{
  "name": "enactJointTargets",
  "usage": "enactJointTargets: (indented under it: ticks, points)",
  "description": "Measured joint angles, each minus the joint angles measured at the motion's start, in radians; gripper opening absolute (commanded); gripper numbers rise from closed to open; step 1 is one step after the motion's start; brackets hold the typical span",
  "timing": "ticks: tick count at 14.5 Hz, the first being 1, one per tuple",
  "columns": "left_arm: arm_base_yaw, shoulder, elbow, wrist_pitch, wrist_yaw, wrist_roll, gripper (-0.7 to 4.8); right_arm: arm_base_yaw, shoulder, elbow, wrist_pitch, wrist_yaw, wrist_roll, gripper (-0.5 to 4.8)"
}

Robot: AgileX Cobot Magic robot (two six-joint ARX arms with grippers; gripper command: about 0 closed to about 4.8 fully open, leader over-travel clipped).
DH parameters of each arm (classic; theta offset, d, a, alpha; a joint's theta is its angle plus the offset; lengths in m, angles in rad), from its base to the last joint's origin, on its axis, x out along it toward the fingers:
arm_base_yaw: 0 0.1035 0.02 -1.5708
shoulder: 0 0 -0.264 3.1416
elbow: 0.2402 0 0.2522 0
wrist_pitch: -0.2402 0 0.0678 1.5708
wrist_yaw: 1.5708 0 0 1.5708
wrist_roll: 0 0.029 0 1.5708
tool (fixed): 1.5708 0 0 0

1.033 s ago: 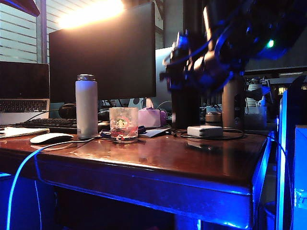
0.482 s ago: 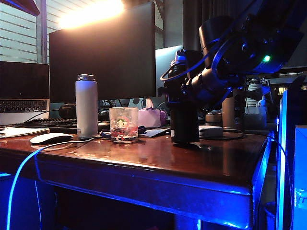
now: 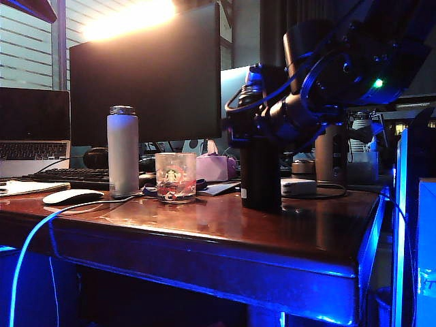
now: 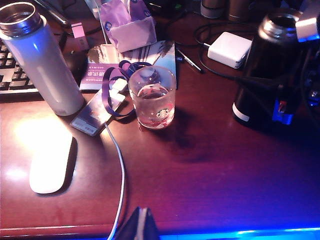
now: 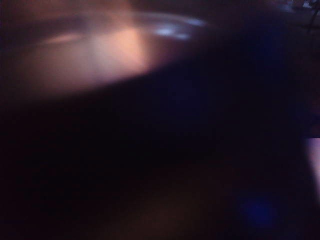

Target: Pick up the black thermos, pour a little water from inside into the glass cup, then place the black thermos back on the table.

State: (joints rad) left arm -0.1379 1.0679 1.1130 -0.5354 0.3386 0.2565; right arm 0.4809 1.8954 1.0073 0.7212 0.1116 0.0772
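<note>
The black thermos (image 3: 260, 170) stands upright on the table (image 3: 272, 231), to the right of the glass cup (image 3: 175, 177). My right gripper (image 3: 262, 119) is around its upper body, just under the metal rim. Its fingers are hidden, so a grip does not show. The right wrist view is filled by the dark, blurred thermos (image 5: 150, 150). In the left wrist view the thermos (image 4: 255, 75) shows its white label, with the right gripper (image 4: 280, 85) beside it and the glass cup (image 4: 152, 97) a hand's width away. My left gripper (image 4: 142, 225) hangs shut over the table's front edge (image 4: 200, 175).
A white flask (image 3: 122, 150) stands left of the cup, with a white mouse (image 3: 71, 196) and a keyboard (image 3: 68, 177) further left. A white power adapter (image 3: 298, 186) with its cable lies behind the thermos. A purple tissue pack (image 3: 214, 167) and a monitor (image 3: 146, 75) stand at the back.
My right arm has brought the black thermos down from the air and set it upright on the table. The left arm has not moved.
</note>
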Motion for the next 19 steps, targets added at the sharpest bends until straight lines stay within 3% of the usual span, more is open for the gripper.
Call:
enactJointTargets:
  ticks: [19]
  points:
    - [0.0,0.001,0.0,0.009,0.0,0.0,-0.05,0.0,-0.175,0.002,0.0,0.0,-0.1,4.41]
